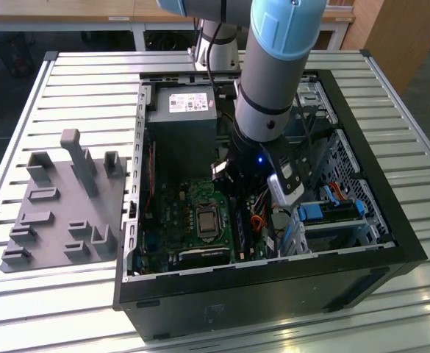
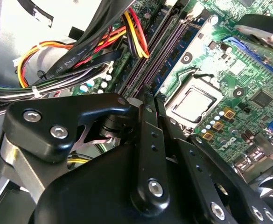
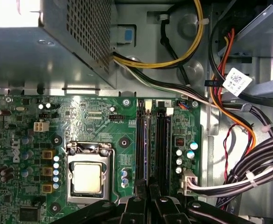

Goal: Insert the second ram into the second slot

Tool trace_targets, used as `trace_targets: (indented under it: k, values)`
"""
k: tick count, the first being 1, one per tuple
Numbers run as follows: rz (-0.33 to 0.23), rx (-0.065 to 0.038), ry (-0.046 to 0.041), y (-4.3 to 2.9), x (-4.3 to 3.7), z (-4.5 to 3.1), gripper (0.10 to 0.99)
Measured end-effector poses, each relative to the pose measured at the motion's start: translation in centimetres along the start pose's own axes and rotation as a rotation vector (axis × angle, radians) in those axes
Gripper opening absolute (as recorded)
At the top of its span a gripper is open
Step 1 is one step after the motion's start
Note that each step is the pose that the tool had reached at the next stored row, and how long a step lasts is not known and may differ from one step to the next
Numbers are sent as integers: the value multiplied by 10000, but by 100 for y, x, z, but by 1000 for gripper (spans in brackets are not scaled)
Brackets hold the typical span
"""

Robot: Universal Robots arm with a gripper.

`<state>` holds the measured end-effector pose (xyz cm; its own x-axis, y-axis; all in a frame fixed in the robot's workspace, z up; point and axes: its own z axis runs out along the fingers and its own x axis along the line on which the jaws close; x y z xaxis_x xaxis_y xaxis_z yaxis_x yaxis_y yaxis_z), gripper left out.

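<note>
Inside the open computer case [image 1: 391,243], just beside the CPU socket [image 3: 87,178], the gripper [image 3: 149,193] hangs low over the memory slots [image 3: 154,144]. In both wrist views its 2 fingers [image 2: 148,140] stand close together, almost touching, right above the slots. Whether a thin board is pinched between them cannot be told: a blue memory board is visible there, but it stands along the slots on the side toward the socket.

The risks are judged from this pose. If a stick is held and sits slightly skewed to the slot, pressing down could jam its edge on the slot wall or stress the motherboard [image 3: 94,121]. The cable bundle [image 2: 80,56] lies near the slots on the far side from the socket, and a sideways drift could snag it.
</note>
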<state>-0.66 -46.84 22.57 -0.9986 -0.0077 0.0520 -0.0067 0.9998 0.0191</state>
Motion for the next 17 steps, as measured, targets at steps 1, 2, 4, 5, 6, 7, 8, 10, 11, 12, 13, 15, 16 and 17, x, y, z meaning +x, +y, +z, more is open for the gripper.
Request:
trace_targets:
  k: [1,2,4,5,6,7,8,10,11,12,13,15,16,17]
  values:
    - [0,0,0,1,0,4,137]
    - [0,-3,0,2,0,9,137]
    - [0,-6,0,6,-1,32,137]
    - [0,-10,0,9,-2,40,137]
    - [0,-12,0,10,-2,44,137]
    - [0,-14,0,11,-2,47,137]
    - [-1,-17,0,13,-2,51,137]
    - [0,-20,0,15,-3,57,137]
    - [0,-20,0,16,-3,60,137]
    - [-1,-21,0,18,-3,63,137]
    - [-1,-21,0,19,-3,66,137]
    - [-1,-23,0,21,-4,74,137]
    - [-1,-23,0,20,-4,77,137]
    - [-1,-23,0,20,-4,79,137]
